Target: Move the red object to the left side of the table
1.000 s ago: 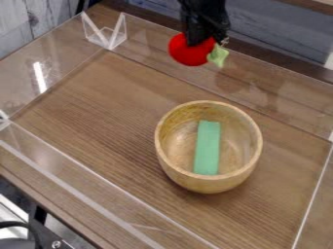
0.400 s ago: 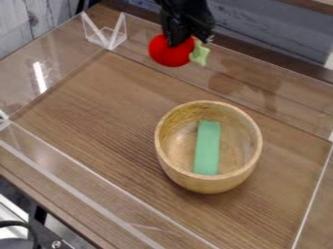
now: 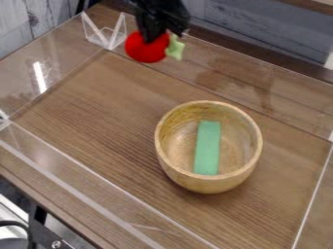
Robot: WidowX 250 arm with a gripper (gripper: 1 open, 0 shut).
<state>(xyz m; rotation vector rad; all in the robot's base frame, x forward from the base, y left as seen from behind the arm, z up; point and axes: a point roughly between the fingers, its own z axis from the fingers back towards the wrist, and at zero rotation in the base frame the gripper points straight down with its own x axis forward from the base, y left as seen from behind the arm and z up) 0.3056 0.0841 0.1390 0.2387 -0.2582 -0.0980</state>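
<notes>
Nearest the camera, the clear acrylic wall (image 3: 78, 209) edges my brown wood-grain surface (image 3: 104, 117). Past it, right of centre, sits a round wooden bowl (image 3: 208, 146) with a flat green rectangular block (image 3: 208, 147) lying inside. Farther back, toward the upper left, my pincer (image 3: 159, 37) points steeply down, closed tight on the red toy fruit (image 3: 143, 47), whose pale green leafy tip (image 3: 174, 49) sticks out to the right. The fruit hangs above the surface near the far wall, well apart from the bowl.
</notes>
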